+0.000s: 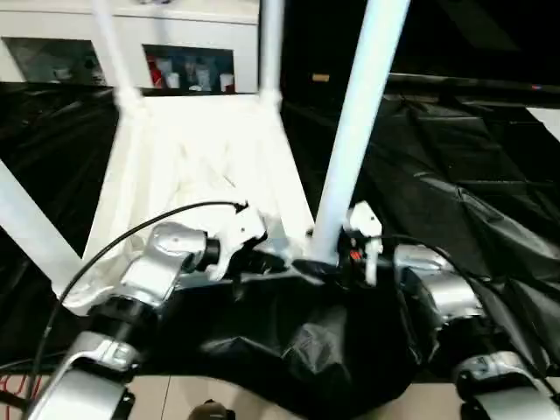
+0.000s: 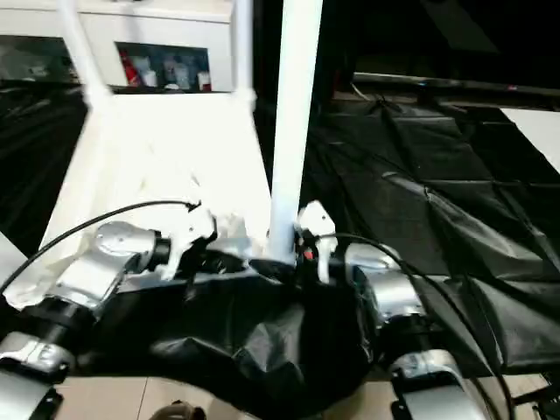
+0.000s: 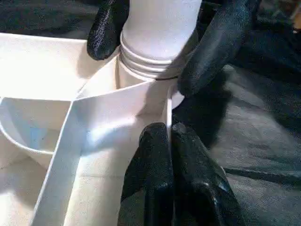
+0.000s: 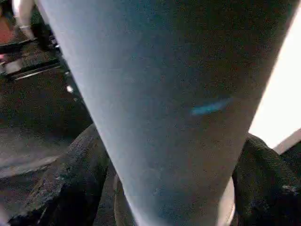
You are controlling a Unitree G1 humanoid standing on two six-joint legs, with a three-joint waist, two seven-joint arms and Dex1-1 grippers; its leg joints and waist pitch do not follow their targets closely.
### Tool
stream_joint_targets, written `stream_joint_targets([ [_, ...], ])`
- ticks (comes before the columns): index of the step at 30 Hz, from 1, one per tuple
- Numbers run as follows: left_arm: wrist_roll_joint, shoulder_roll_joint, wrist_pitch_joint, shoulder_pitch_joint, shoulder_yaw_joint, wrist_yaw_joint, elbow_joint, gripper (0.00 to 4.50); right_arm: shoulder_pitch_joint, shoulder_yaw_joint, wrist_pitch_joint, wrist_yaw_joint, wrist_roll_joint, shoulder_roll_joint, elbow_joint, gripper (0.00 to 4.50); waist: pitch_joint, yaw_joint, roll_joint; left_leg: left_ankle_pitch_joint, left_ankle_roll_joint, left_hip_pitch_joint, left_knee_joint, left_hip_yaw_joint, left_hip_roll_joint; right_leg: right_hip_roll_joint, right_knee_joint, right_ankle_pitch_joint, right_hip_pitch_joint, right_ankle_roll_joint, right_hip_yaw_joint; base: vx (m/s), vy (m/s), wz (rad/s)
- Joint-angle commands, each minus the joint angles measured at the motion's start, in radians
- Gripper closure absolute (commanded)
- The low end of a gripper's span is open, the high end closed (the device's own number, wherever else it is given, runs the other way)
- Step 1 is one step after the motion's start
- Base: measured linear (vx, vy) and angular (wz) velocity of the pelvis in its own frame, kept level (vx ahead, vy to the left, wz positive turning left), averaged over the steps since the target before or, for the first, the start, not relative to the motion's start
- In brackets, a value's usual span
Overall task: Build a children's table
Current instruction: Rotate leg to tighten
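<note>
Nearest leg (image 1: 350, 131) stands upright in the near right corner socket of the upturned tabletop (image 1: 197, 166). Right gripper (image 3: 155, 42) straddles the leg's base, fingers (image 3: 221, 42) on either side. Left gripper (image 3: 171, 179) is pinched closed on the tabletop's rim wall just beside that socket. Black sheeting (image 1: 455, 175) covers the surface; white glass-door cabinet (image 1: 188, 52) behind. Tabletop's ribbed white underside faces up, other legs (image 1: 271, 48) already standing.

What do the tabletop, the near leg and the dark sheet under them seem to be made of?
Tabletop: looks like white moulded plastic, smooth and slightly glossy, with thin ribs on its upturned underside.
Near leg: apparently white plastic tube, smooth, with moulded rings where it enters the corner socket.
Dark sheet: likely thin black plastic film; it creases and reflects light.
</note>
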Motion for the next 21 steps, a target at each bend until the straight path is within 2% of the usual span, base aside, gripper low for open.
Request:
stream_joint_targets([
  [1,-0.052,-0.029,-0.01,-0.004,-0.026,-0.031,-0.059,4.5,0.012,0.056,0.018,0.048,0.004,0.017,-0.025,1.24,-0.066,-0.002,0.0,-0.253,0.024,0.021,-0.067,-0.032,0.072,-0.103,-0.08,-0.37,0.041,-0.172,0.057,0.0,0.0,0.0],
  [3,-0.052,-0.025,-0.006,0.0,-0.027,-0.04,-0.065,4.5,0.013,0.058,0.022,0.055,0.005,0.014,-0.029,1.33,-0.067,-0.003,-0.001,-0.252,0.022,0.021,-0.067,-0.032,0.072,-0.103,-0.08,-0.374,0.041,-0.171,0.057,0.0,0.0,0.0],
  [5,-0.052,-0.018,0.003,0.008,-0.03,-0.053,-0.077,4.5,0.019,0.066,0.033,0.069,0.009,0.011,-0.039,1.63,-0.068,-0.002,-0.001,-0.242,0.024,0.02,-0.067,-0.032,0.072,-0.102,-0.078,-0.362,0.042,-0.173,0.057,0.0,0.0,0.0],
  [8,-0.044,-0.016,0.01,0.011,-0.029,-0.042,-0.079,4.5,0.025,0.073,0.043,0.076,0.012,0.012,-0.047,1.71,-0.069,-0.001,-0.003,-0.22,0.033,0.018,-0.065,-0.03,0.071,-0.1,-0.073,-0.32,0.043,-0.182,0.057,0.0,0.0,0.0],
  [11,-0.033,-0.036,0.008,-0.001,-0.013,0.017,-0.055,4.5,0.03,0.066,0.047,0.05,0.009,0.028,-0.037,1.74,-0.068,-0.001,-0.003,-0.229,0.031,0.02,-0.065,-0.031,0.07,-0.102,-0.077,-0.347,0.041,-0.176,0.056,0.0,0.0,0.0],
  [14,-0.016,-0.09,0.008,-0.041,0.028,0.156,0.007,4.5,0.02,0.023,0.056,-0.102,-0.003,0.084,0.014,1.75,-0.063,-0.006,-0.007,-0.252,0.021,0.022,-0.067,-0.033,0.068,-0.103,-0.084,-0.392,0.037,-0.167,0.057,0.0,0.0,0.0],
  [15,-0.009,-0.111,0.015,-0.06,0.039,0.206,0.026,4.5,0.005,-0.002,0.059,-0.219,-0.023,0.116,0.055,1.75,-0.061,-0.01,-0.006,-0.277,0.008,0.025,-0.067,-0.036,0.066,-0.107,-0.092,-0.459,0.036,-0.151,0.055,0.0,0.0,0.0],
  [17,-0.005,-0.119,0.019,-0.068,0.042,0.227,0.034,4.5,-0.004,-0.014,0.06,-0.282,-0.033,0.133,0.077,1.75,-0.061,-0.023,-0.008,-0.31,-0.01,0.026,-0.067,-0.043,0.063,-0.112,-0.101,-0.557,0.036,-0.116,0.051,0.0,0.0,0.0],
  [18,0.0,-0.136,0.021,-0.082,0.048,0.263,0.048,4.5,-0.018,-0.038,0.069,-0.372,-0.033,0.16,0.106,1.75,-0.06,-0.024,-0.005,-0.314,-0.01,0.027,-0.067,-0.044,0.063,-0.112,-0.104,-0.566,0.034,-0.113,0.051,0.0,0.0,0.0],
  [19,0.0,-0.136,0.021,-0.082,0.048,0.263,0.048,4.5,-0.018,-0.038,0.069,-0.372,-0.033,0.16,0.106,1.76,-0.06,-0.031,-0.006,-0.321,-0.009,0.027,-0.067,-0.043,0.062,-0.108,-0.106,-0.57,0.03,-0.106,0.051,0.0,0.0,0.0],
  [20,0.016,-0.168,0.024,-0.108,0.055,0.34,0.078,4.5,-0.042,-0.082,0.071,-0.522,-0.025,0.211,0.152,1.76,-0.06,-0.034,-0.004,-0.322,-0.011,0.026,-0.069,-0.045,0.063,-0.109,-0.106,-0.572,0.03,-0.103,0.051,0.0,0.0,0.0],
  [21,0.016,-0.168,0.024,-0.108,0.055,0.34,0.078,4.5,-0.042,-0.082,0.071,-0.522,-0.025,0.211,0.152,1.76,-0.06,-0.038,-0.004,-0.328,-0.015,0.027,-0.069,-0.045,0.062,-0.107,-0.105,-0.571,0.027,-0.104,0.051,0.0,0.0,0.0],
])
